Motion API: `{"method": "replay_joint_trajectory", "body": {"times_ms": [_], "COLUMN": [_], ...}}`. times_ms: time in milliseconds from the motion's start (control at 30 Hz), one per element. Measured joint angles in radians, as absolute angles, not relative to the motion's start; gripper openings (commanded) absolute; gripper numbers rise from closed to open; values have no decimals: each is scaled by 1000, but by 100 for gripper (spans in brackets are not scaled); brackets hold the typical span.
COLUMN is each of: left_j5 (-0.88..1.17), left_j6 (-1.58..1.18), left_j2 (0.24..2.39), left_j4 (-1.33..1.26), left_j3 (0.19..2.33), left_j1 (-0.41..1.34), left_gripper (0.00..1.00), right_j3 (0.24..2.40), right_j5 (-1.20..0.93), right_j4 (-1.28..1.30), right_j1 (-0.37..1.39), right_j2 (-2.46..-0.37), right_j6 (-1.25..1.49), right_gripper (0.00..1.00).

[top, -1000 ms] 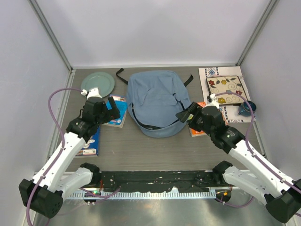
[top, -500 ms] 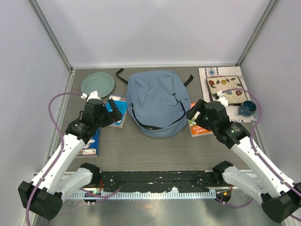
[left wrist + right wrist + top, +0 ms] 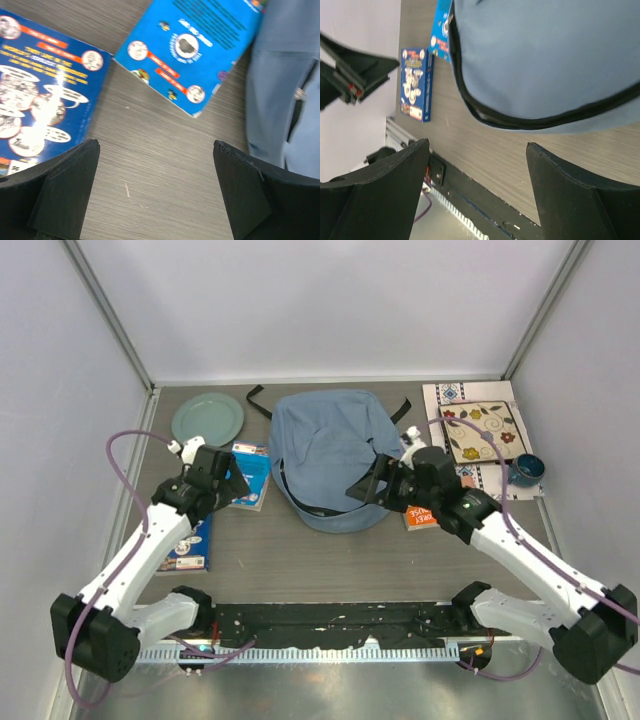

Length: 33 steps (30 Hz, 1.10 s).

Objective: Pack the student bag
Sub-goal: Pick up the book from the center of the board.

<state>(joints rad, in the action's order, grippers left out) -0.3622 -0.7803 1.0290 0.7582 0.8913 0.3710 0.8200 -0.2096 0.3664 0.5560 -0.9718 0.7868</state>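
The light-blue student bag lies flat mid-table with its dark zipper along the near edge. It also shows in the right wrist view and at the right edge of the left wrist view. My left gripper is open and empty over bare table beside a light-blue book and a dark-blue book. My right gripper is open and empty, just above the bag's near right edge.
A green plate sits at the back left. An orange book lies under my right arm. A patterned mat with a floral pouch and a dark blue cup is at the back right. Black straps stick out behind the bag.
My right gripper has swung left from over the orange book to the bag's near right edge. My left gripper has shifted slightly toward the front of the table.
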Motion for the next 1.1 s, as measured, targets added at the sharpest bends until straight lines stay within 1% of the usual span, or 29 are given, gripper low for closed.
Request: {"method": "replay_joint_trajectory", "body": {"times_ms": [167,233,333,433,533,667,867,1100], "left_j5": [-438,-430,-403,-347,-292,-253,-236,-155], "left_j6": [-772,-758,-748,-746,-750,-756,-752,-738], "left_j2": [1163,1213,1232,1231,1213,1177,1151,1196], "left_j4": [807,807,799,781,754,751,721,648], "left_j3": [988,1029,1032,1007,936,854,793,723], "left_j1": [295,223,98,-33,-169,-290,-390,-416], "left_gripper": [100,100,100,99,99,100,100,100], "right_j3": [859,876,917,965,1031,1108,1205,1325], "right_j5": [-251,-254,-252,-253,-254,-258,-293,-324], "right_j4": [322,305,282,244,216,199,183,166], "right_j1": [653,689,750,819,881,938,975,987], "right_j2": [-1121,-1169,-1238,-1316,-1429,-1567,-1757,-1931], "right_j6": [764,759,754,750,738,717,706,709], "right_gripper": [83,83,84,83,83,83,83,83]}}
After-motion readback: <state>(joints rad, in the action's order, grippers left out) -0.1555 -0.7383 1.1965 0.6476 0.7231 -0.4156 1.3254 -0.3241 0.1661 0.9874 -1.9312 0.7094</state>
